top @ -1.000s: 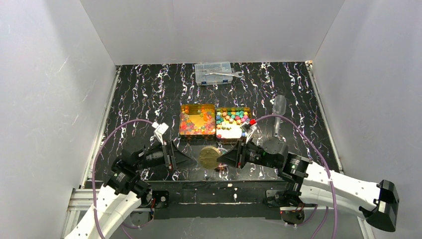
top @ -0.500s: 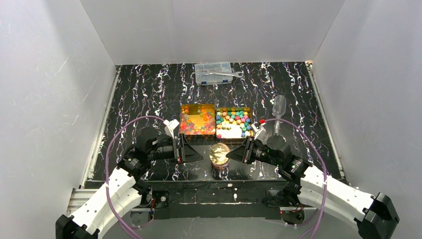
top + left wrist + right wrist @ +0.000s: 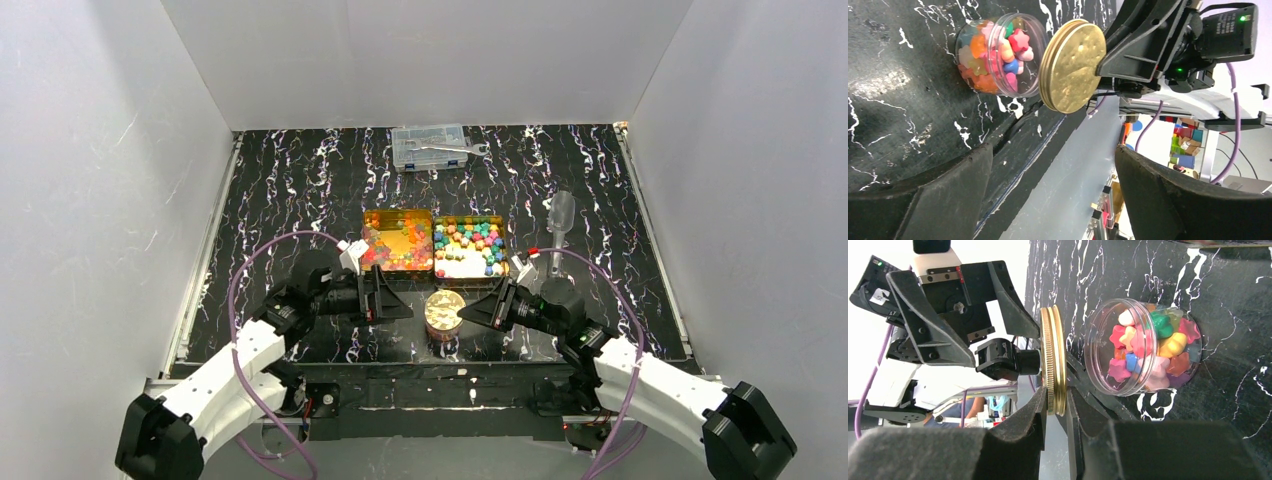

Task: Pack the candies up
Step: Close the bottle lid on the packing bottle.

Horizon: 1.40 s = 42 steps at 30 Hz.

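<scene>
A small clear round jar (image 3: pixel 1143 347) holding star-shaped candies stands on the black marbled table near its front edge. A gold screw lid (image 3: pixel 1054 360) hangs just above the jar's mouth without touching it, with my right gripper (image 3: pixel 1055 405) shut on its rim. In the top view the lid (image 3: pixel 445 308) hides most of the jar. My left gripper (image 3: pixel 1050 155) is open and empty, a little to the left of the jar (image 3: pixel 995 55). Behind the jar, one tin holds glossy red and orange candies (image 3: pixel 385 250) and another holds pastel candies (image 3: pixel 470 236).
A clear compartment box with a wrench (image 3: pixel 430 147) sits at the back. A clear plastic scoop (image 3: pixel 560 215) lies right of the tins. The table's front edge runs just below both grippers. White walls close in the left, right and back.
My right gripper has carried the gold lid right and down over the jar. The left gripper has slid right toward the jar, its jaws narrowing a little.
</scene>
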### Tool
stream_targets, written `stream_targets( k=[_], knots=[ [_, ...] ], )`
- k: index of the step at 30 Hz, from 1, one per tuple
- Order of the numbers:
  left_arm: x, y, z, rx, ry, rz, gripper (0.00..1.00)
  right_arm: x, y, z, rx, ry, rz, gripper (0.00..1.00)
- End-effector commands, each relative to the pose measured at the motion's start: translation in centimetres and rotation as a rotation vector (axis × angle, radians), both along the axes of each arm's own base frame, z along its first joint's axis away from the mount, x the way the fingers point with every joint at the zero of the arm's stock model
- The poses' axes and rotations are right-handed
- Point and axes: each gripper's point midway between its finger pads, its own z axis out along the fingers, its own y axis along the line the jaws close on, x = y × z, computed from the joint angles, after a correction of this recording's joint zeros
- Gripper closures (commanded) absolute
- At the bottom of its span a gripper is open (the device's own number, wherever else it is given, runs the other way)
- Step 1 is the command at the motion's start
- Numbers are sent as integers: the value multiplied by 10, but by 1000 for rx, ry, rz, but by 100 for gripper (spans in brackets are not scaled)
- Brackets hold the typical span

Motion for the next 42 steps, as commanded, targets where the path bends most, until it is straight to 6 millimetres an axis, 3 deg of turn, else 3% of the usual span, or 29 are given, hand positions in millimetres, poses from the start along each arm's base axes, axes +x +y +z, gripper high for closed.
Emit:
stream_targets(
  k=[1, 10, 16, 42],
  knots=[
    [9, -2, -2, 23, -54, -10, 15, 6, 5, 19, 97, -33, -11, 99],
    [19, -9, -16, 122, -62, -9, 42, 9, 5, 6, 85, -3, -29, 99],
    [20, -21, -23, 176, -73, -40, 52, 10, 3, -2, 70, 19, -44, 99],
    [29, -42, -47, 293, -77, -86, 63, 17, 6, -21, 20, 54, -58, 99]
  ],
)
